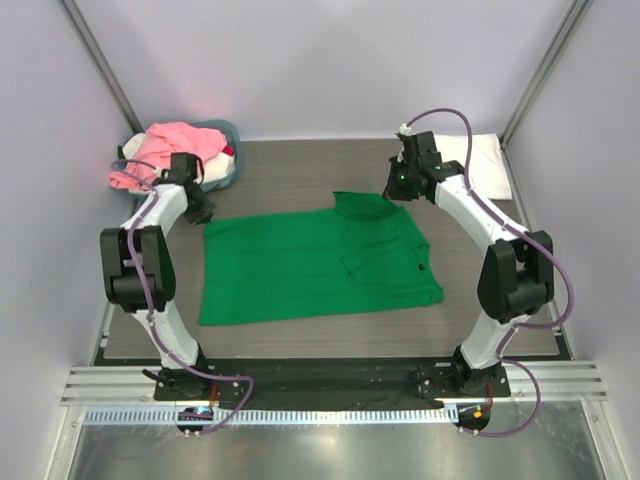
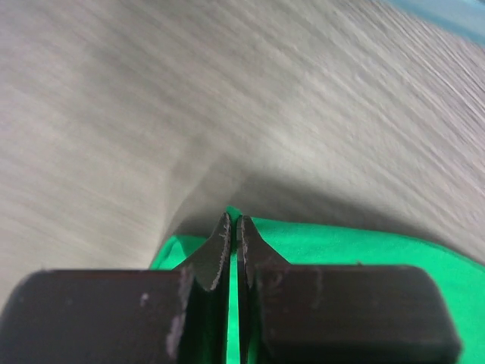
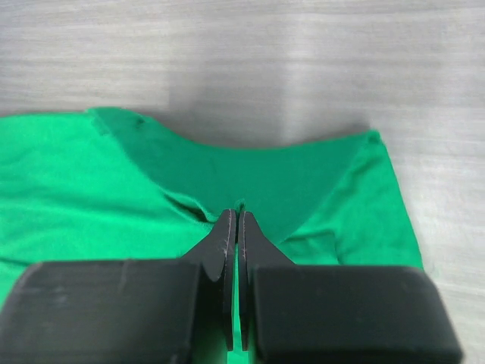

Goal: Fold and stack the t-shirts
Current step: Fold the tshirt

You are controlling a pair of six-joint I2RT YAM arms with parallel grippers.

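**Item 1:** green t-shirt (image 1: 318, 265) lies spread flat on table (image 1: 300, 170), approx. centre, betw. the 2 arms. It looks partly folded; a darker layer sits over the body at the far-right end.

**Item 2:** left gripper (image 2: 233, 227) is at the shirt's far-left corner. Jaws clenched tight, w/ green cloth pinched betw. them and the corner edge drawn up to the tips.

**Item 3:** right gripper (image 3: 233, 221) is at the shirt's far edge, right end. Jaws pressed together on a small ridge of green cloth, w/ green showing in the slit.

**Item 4:** basket (image 1: 229, 131) stands in the far-left corner, well apart from the green shirt. A pink t-shirt (image 1: 180, 140) is heaped on top, w/ white and red cloth under it.

**Item 5:** 1 white cloth (image 1: 482, 155) lies flat in the far-right corner, not touching the green shirt.
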